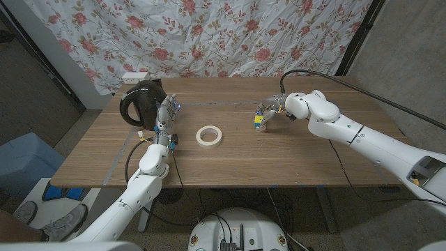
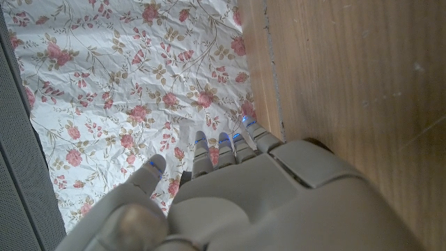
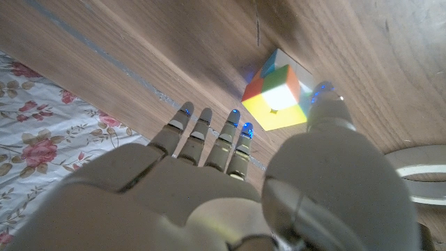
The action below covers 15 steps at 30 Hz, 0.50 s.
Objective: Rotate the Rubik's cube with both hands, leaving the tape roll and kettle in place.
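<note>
The right hand (image 3: 230, 188) hovers spread, holding nothing, fingers and thumb straddling the Rubik's cube (image 3: 277, 90) on the tabletop (image 1: 293, 160). The left hand (image 1: 166, 118) waits open beside the kettle (image 1: 141, 102) — it should come across, passing the tape roll (image 1: 209, 135) without nudging it, so both hands grip opposite faces.

Tape roll (image 1: 209, 135) mid-table (image 1: 293, 164). Kettle (image 1: 141, 102) at left rear, left hand (image 1: 166, 118) just beside it. Rubik's cube (image 1: 259, 118) right of tape roll, right hand (image 1: 273, 111) at cube. Floral cloth (image 1: 209, 35) behind table.
</note>
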Motion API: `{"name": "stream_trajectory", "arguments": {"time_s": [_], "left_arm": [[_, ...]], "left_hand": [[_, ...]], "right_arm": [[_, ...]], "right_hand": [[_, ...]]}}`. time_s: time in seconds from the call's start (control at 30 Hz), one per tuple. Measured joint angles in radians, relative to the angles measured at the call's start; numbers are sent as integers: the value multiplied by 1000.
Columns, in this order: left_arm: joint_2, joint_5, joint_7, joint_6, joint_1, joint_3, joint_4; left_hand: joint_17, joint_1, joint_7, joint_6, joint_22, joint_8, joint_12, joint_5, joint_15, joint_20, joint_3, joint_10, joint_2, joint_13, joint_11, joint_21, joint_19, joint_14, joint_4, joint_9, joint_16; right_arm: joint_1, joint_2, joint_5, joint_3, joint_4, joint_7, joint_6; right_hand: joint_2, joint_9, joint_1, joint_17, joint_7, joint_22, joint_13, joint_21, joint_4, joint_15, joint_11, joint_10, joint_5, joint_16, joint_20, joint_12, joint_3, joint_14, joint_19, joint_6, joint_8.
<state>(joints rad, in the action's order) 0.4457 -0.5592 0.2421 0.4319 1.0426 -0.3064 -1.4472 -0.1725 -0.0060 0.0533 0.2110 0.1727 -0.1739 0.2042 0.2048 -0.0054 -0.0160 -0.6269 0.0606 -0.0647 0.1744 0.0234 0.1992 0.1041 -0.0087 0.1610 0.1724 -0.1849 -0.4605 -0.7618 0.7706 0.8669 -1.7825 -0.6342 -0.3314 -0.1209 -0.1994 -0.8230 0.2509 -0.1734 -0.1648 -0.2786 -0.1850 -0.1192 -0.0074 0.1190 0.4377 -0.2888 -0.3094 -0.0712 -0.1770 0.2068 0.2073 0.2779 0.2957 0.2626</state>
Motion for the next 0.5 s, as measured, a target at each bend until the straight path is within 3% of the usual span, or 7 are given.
{"name": "stream_trajectory", "arguments": {"time_s": [0.03, 0.1, 0.23, 0.5], "left_arm": [[0, 0, 0, 0, -1, 0, 1], [0, -1, -3, 1, -3, 0, 3], [0, -3, -7, 1, -6, 0, 8], [3, -12, -31, 5, -19, -1, 27]], "left_hand": [[0, 0, 0, 0, 0, 0, 0, 0, 0, 0, 0, 0, 0, 0, 0, 0, 0, 0, 0, 0, 0], [0, 0, 0, 0, 0, 0, 0, 0, 0, 0, 0, 0, 0, 0, 0, 0, 0, 0, 0, 0, 0], [0, 0, -4, 4, 0, 0, 0, 0, 0, 0, 0, 5, 0, 0, -6, 0, 0, 0, 0, 0, 0], [0, 0, -4, 4, 0, 0, -5, 0, 0, 0, 0, 5, 0, 0, -6, 0, 0, 0, 0, 0, 0]], "right_arm": [[0, 0, -2, 0, 1, -2, 2], [2, 0, -6, 0, 2, -6, 3], [3, 0, -10, 0, 3, -11, 7], [16, 4, -21, 6, 10, -37, 17]], "right_hand": [[8, 0, 10, 0, 6, 0, 2, 0, 3, 5, -3, -14, -1, 3, 3, 0, -3, -5, -4, -6, -5], [-8, 0, 32, 0, 12, 0, 7, 0, 12, 18, -8, -35, -13, 13, -3, 0, -12, -18, -9, -27, -16], [-18, 0, 70, -5, 21, 0, 19, 4, 20, 52, -25, -97, -35, 35, -26, 0, -29, -52, -33, -80, -43], [-17, 8, 137, -10, 62, 0, 47, 4, 36, 103, -64, -259, -74, 87, -45, 0, -68, -153, -103, -243, -86]]}}
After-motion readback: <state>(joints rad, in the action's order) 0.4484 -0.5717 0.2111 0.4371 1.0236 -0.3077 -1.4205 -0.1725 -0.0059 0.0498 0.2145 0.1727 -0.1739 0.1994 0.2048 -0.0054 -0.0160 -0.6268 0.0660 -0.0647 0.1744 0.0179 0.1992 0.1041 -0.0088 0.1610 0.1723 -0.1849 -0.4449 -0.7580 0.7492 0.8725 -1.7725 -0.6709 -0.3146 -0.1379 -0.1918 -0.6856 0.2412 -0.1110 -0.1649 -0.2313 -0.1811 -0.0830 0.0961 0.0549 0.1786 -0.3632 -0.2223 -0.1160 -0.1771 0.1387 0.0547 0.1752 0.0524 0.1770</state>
